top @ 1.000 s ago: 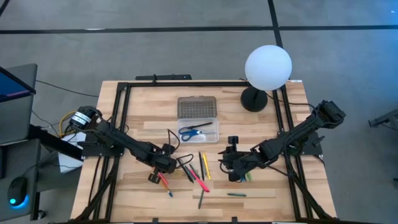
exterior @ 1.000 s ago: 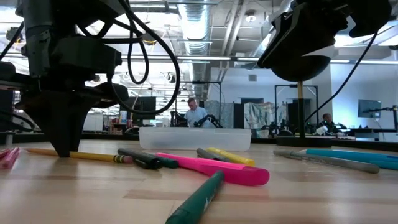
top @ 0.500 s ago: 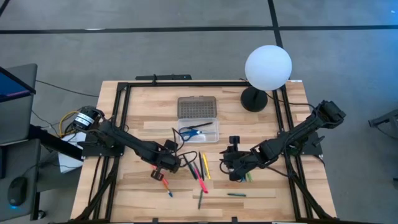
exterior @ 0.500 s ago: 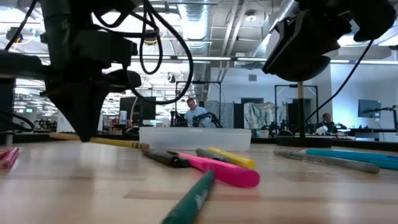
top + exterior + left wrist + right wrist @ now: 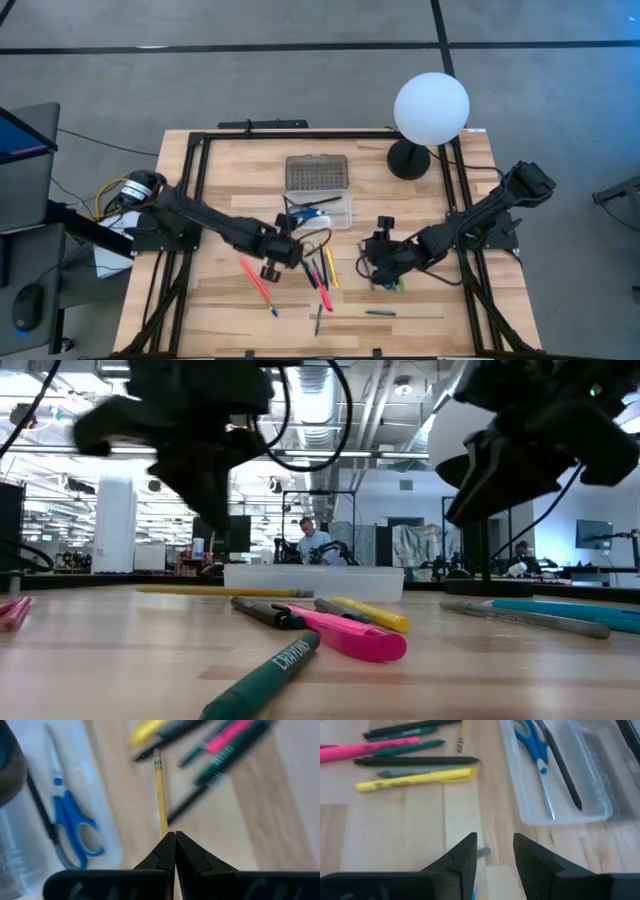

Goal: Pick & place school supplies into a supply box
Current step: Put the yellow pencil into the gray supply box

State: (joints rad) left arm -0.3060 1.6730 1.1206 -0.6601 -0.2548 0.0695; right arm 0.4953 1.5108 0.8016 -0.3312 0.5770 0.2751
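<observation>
Box (image 5: 600, 812): one scissors (image 5: 532, 750), one black pen (image 5: 562, 767).

Print on the green marker (image 5: 268, 676), perhaps "Crayola".

**Surfaces and finishes**

Your desk (image 5: 230, 205) is pale, smooth wood with visible grain and a soft sheen. The supply box (image 5: 555, 795) is clear, glossy plastic; its lid (image 5: 317, 171) looks grey and dotted. The scissors (image 5: 75, 825) have glossy blue plastic handles. The pencil (image 5: 160, 795) is yellow-painted wood. Both grippers' fingers (image 5: 462, 857) look matt black.
</observation>
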